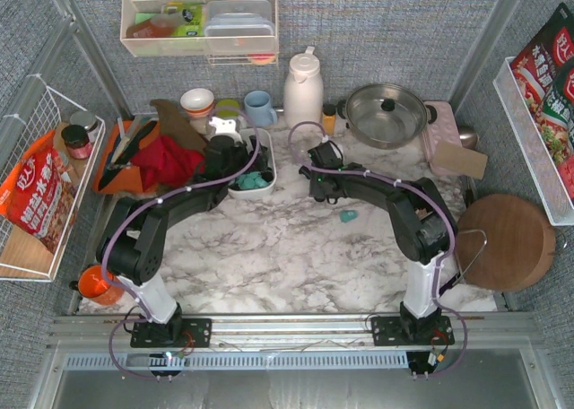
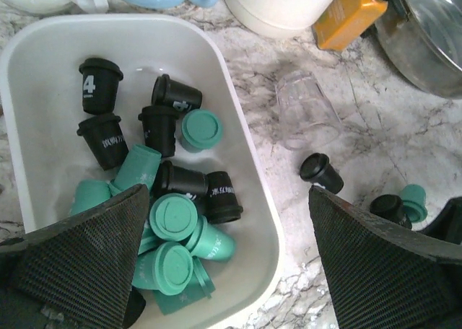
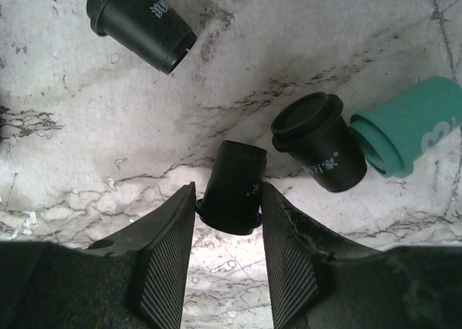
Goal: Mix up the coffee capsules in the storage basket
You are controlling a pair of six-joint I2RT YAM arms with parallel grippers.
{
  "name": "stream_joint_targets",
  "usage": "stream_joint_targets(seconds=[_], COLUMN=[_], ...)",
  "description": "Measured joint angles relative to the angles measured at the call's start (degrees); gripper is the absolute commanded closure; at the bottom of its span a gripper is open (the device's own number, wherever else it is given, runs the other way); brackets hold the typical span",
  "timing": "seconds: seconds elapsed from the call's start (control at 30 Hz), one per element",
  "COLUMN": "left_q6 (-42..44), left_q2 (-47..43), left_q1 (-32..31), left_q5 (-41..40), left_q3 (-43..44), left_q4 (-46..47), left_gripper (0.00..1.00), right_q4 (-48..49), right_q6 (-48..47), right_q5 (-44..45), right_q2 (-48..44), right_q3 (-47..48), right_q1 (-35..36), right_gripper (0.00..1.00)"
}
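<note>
The white storage basket [image 2: 245,141] holds a pile of coffee capsules, teal ones [image 2: 173,217] near my left wrist camera and black ones [image 2: 159,127] behind them. My left gripper [image 2: 227,195] hangs open just over the basket's right wall, one finger over the pile, the other over the marble. Loose capsules lie on the table to the basket's right. My right gripper [image 3: 229,195] is shut on a black capsule [image 3: 234,185] lying on the marble, fingers against its rim and body. Another black capsule [image 3: 321,152] and a teal one [image 3: 411,127] lie just right of it; a third black one [image 3: 141,22] is farther off.
A clear glass [image 2: 307,109] lies on its side right of the basket, an orange bottle [image 2: 350,11] behind it. A white jug [image 1: 303,86], a lidded pan [image 1: 386,113], a blue mug [image 1: 260,107], red cloth [image 1: 166,162] and a round wooden board [image 1: 505,240] ring the work area.
</note>
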Motion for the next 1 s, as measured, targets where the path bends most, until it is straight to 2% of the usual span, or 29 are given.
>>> stream_joint_targets(seconds=[0.3,0.57,0.8,0.9,0.93,0.97,1.0], left_q6=[0.07,1.73,10.21,16.83,19.04,20.96,22.73], left_q2=[-0.13,-1.64,-2.67,-2.86,-2.25,-1.25,0.15], left_q1=[-0.74,-0.85,-3.61,-5.53,-6.12,-6.45,-6.58], left_q5=[1.46,5.68,16.74,20.5,21.88,23.45,25.31], left_q3=[-1.46,-5.22,-14.49,-22.47,-19.43,-27.23,-29.07], left_q4=[-0.55,2.25,16.37,28.09,32.52,37.48,42.91], left_gripper=[0.01,0.01,0.01,0.01,0.01,0.01,0.01], right_q4=[-1.44,-2.4,1.64,4.13,5.14,6.19,6.97], right_q6=[0.17,-0.7,-5.42,-7.3,-7.8,-8.44,-8.85], right_q5=[-1.62,-2.05,-7.3,-11.26,-12.76,-14.51,-16.06], right_q2=[3.43,0.81,-10.1,-15.04,-16.5,-17.77,-18.82], right_q3=[3.43,1.4,-5.14,-7.98,-8.79,-9.62,-10.36], right_q1=[-0.63,-0.83,-0.83,-0.83,-0.83,-0.83,-0.81], right_gripper=[0.56,0.64,0.64,0.65,0.65,0.65,0.65])
